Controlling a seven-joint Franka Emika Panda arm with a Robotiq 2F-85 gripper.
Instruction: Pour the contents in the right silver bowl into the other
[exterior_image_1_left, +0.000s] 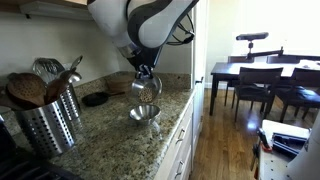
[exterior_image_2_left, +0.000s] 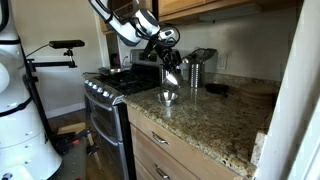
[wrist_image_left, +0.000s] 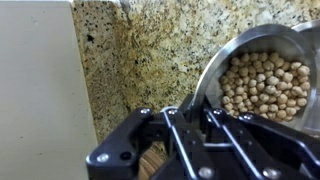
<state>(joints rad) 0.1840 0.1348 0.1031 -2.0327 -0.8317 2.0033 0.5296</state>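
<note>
Hand (exterior_image_1_left: 143, 72) clamped on the rim of the upper bowl (exterior_image_1_left: 146, 90), which hangs tilted in the air directly above the lower bowl (exterior_image_1_left: 144, 114). Lower bowl sits upright on the granite tabletop (exterior_image_1_left: 105, 140). Wrist view: upper bowl holds small tan round pellets (wrist_image_left: 262, 85). Utensil holder (exterior_image_1_left: 48, 125) stands well apart.

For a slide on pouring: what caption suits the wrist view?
Gripper holding a silver bowl of chickpeas by its rim over a granite counter.
</note>
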